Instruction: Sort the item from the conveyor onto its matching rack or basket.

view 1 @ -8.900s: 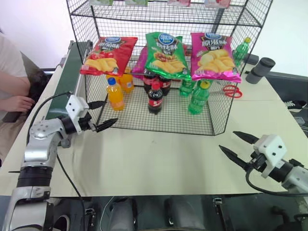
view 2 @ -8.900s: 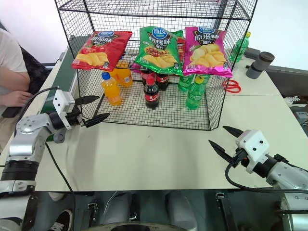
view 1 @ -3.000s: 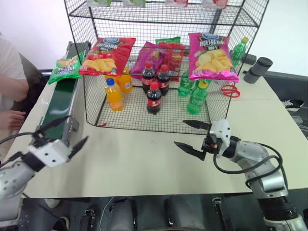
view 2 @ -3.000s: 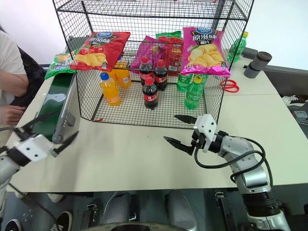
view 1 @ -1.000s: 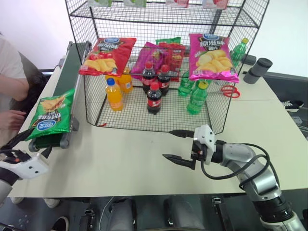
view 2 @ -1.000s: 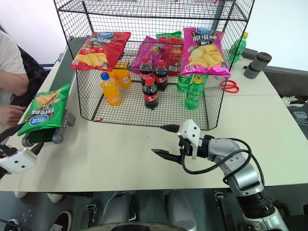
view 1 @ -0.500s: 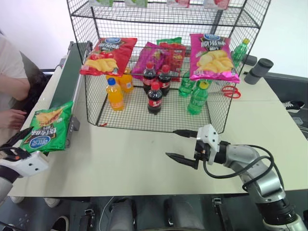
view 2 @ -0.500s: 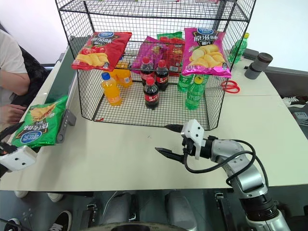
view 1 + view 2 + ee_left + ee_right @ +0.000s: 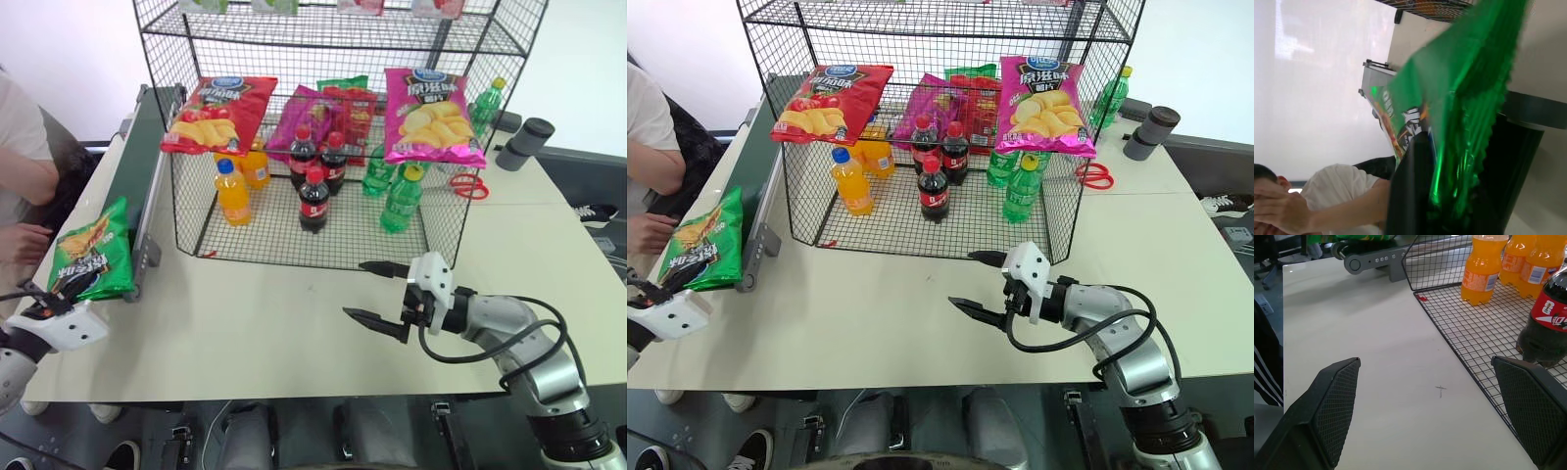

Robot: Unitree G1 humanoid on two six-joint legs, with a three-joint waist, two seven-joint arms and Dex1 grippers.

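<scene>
a: two grippers were up. how did the left gripper point(image 9: 39, 299) stand?

b: clamped tight on the bottom edge of the green crisp bag point(image 9: 88, 255), which lay face up at the near end of the conveyor point(image 9: 147, 157), beside its rail.

a: and the right gripper point(image 9: 377, 291)?

b: fingers spread wide, holding nothing, above the bare table point(image 9: 245, 313) just in front of the rack point(image 9: 323, 39).

a: what sat in the rack?

b: a red crisp bag point(image 9: 216, 113), a magenta crisp bag point(image 9: 431, 113), and bottles below them.
</scene>
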